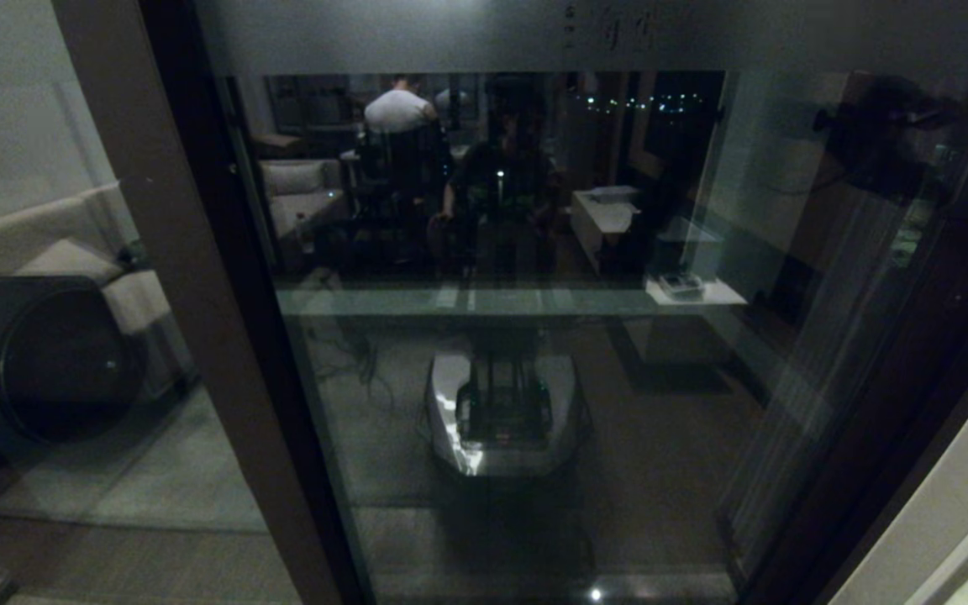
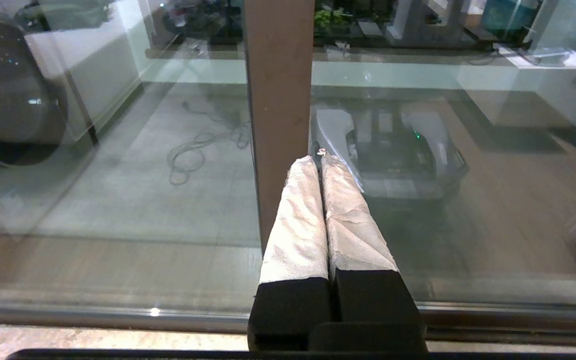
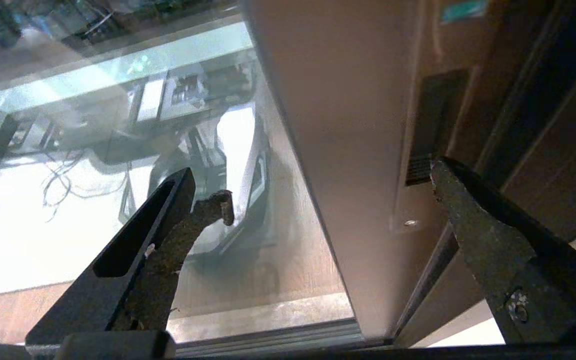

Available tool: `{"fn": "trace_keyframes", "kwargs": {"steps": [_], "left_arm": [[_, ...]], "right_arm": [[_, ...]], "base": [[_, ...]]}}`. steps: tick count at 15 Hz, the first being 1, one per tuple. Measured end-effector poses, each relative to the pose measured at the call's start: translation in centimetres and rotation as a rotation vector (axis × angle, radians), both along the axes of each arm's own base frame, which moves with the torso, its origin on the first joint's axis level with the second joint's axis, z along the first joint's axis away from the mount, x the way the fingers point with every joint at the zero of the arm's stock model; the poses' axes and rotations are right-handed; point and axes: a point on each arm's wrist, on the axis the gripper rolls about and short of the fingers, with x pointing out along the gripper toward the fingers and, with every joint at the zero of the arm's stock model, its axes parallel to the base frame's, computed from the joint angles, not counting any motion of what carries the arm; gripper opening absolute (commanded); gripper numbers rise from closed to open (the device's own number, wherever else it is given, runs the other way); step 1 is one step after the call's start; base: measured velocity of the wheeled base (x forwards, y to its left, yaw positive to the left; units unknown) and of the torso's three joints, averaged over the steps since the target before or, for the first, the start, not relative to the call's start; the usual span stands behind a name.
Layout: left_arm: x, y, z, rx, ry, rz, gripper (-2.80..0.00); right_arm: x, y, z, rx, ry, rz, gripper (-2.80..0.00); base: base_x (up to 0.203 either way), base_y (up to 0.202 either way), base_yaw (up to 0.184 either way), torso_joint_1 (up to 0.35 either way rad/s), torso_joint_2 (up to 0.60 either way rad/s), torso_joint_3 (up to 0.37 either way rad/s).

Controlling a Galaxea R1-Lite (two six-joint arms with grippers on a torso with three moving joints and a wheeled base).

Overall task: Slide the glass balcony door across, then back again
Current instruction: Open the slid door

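Observation:
The glass balcony door fills the head view, with a frosted top band carrying characters. A brown stile bounds it on the left and a darker stile on the right. Neither arm shows in the head view except as a reflection. My left gripper is shut and empty, its white-wrapped fingers pointing at the brown stile. My right gripper is open in front of the door's stile. One of its fingertips sits at the lower end of the recessed black handle.
Behind the fixed left panel are a dark round-fronted appliance and a pale sofa. A light wall stands at the far right. The floor track runs along the door's foot. The glass reflects my own base.

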Motion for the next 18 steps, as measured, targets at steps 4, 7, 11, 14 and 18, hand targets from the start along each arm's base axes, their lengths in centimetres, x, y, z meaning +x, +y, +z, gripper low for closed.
{"fn": "trace_keyframes", "kwargs": {"steps": [4,7,11,14,18], "left_arm": [[0.0,0.0,0.0,0.0,0.0,0.0,-2.8],[0.0,0.0,0.0,0.0,0.0,0.0,-2.8],[0.0,0.0,0.0,0.0,0.0,0.0,-2.8],[0.0,0.0,0.0,0.0,0.0,0.0,-2.8],[0.0,0.0,0.0,0.0,0.0,0.0,-2.8]], "right_arm": [[0.9,0.0,0.0,-0.007,-0.01,0.008,0.0],[1.5,0.1,-0.2,-0.01,-0.01,0.012,0.0],[1.9,0.2,-0.6,-0.011,-0.001,0.009,0.0],[2.2,0.2,-0.9,-0.017,0.007,0.014,0.0],[2.6,0.7,-1.0,-0.017,0.01,0.028,0.0]], "base": [[0.0,0.0,0.0,0.0,0.0,0.0],[0.0,0.0,0.0,0.0,0.0,0.0],[0.0,0.0,0.0,0.0,0.0,0.0],[0.0,0.0,0.0,0.0,0.0,0.0],[0.0,0.0,0.0,0.0,0.0,0.0]]}}
